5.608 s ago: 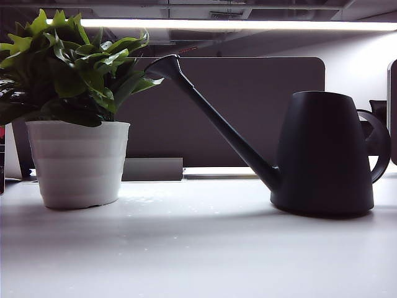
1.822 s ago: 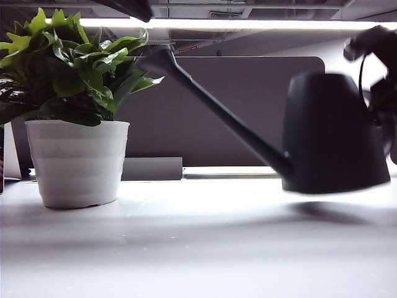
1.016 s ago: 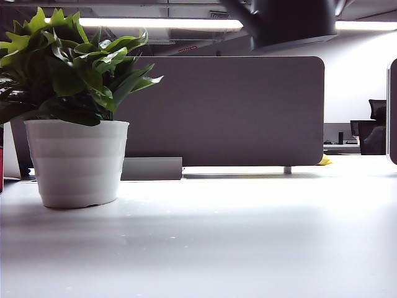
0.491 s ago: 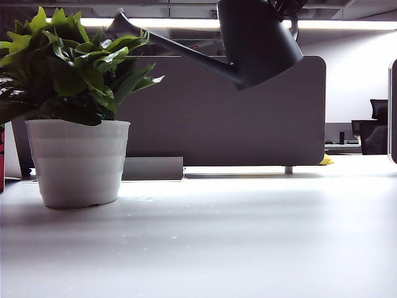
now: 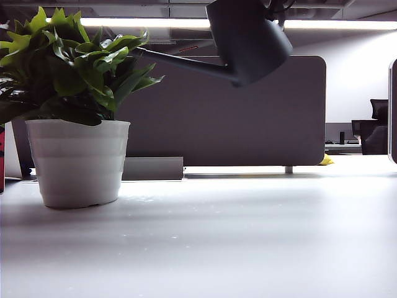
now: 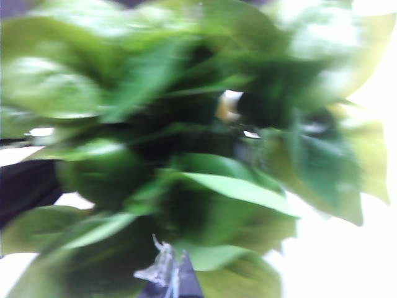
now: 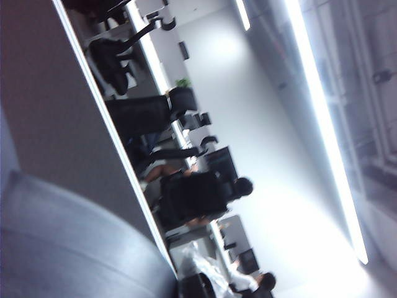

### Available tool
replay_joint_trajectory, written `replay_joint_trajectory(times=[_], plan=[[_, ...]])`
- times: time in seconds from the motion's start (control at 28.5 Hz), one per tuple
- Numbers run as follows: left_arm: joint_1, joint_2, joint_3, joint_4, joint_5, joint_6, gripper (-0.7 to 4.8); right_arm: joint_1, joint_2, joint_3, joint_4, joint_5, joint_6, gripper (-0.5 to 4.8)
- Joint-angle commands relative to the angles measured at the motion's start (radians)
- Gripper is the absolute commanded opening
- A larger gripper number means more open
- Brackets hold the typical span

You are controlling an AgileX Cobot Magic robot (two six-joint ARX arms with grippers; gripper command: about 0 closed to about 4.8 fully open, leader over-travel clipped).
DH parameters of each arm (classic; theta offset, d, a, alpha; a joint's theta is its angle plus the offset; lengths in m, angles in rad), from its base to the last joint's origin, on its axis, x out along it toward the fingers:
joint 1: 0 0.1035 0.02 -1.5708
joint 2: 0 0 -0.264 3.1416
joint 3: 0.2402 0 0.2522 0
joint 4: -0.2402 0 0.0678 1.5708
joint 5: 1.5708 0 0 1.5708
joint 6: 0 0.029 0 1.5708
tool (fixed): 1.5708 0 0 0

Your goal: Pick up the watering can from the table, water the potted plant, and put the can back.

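The dark grey watering can (image 5: pixel 248 37) hangs in the air above the white table (image 5: pixel 217 236), tipped with its long spout (image 5: pixel 180 62) sloping slightly up and left into the leaves. My right gripper (image 5: pixel 277 7) is shut on its handle at the top edge of the exterior view. The right wrist view shows the can's grey body (image 7: pixel 74 248) close by and the office beyond. The potted plant (image 5: pixel 74 62) stands at the left in a white ribbed pot (image 5: pixel 77 161). Its blurred leaves (image 6: pixel 186 155) fill the left wrist view, just beyond my left gripper (image 6: pixel 170 279), which is shut and empty.
A dark grey divider panel (image 5: pixel 248 118) stands behind the table, with a silver block (image 5: pixel 152 167) at its foot. A black office chair (image 5: pixel 375 127) sits far back on the right. Another dark panel edge (image 5: pixel 393 112) cuts in at the right border.
The can left the table, rose and swung left. Over the last half second it has tipped further, and the spout tip has dropped in among the leaves.
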Motion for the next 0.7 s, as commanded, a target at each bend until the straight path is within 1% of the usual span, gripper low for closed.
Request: replay_joint_trajectory(times=[0.04, 0.11, 0.21, 0.25, 0.46, 0.56, 0.6, 0.67, 0.7], plan=[[-0.011, -0.002, 0.005, -0.025, -0.013, -0.001, -0.06, 0.007, -0.014, 0.025, 0.136, -0.026, -0.027, -0.05], [-0.012, -0.002, 0.006, -0.027, -0.033, -0.001, -0.06, 0.008, -0.014, 0.025, 0.144, -0.035, -0.068, -0.05], [-0.025, -0.002, 0.006, -0.03, -0.031, -0.001, -0.06, 0.015, -0.013, 0.035, 0.146, -0.066, -0.127, -0.05], [-0.033, -0.002, 0.006, -0.028, -0.04, -0.001, -0.06, 0.019, -0.012, 0.035, 0.171, -0.094, -0.147, -0.05], [-0.056, -0.002, 0.006, -0.035, -0.053, -0.001, -0.06, 0.028, -0.008, 0.035, 0.219, -0.095, -0.175, -0.05], [-0.057, -0.002, 0.005, -0.049, -0.053, -0.001, -0.06, 0.028, -0.008, 0.035, 0.219, -0.096, -0.218, -0.05], [-0.057, -0.002, 0.006, -0.05, -0.066, -0.001, -0.06, 0.028, -0.008, 0.035, 0.219, -0.096, -0.218, -0.06], [-0.057, -0.002, 0.006, -0.053, -0.13, -0.002, -0.06, 0.028, -0.008, 0.035, 0.219, -0.095, -0.219, -0.06], [-0.057, -0.002, 0.006, -0.051, -0.134, -0.002, -0.06, 0.028, -0.008, 0.035, 0.219, -0.095, -0.223, -0.05]])
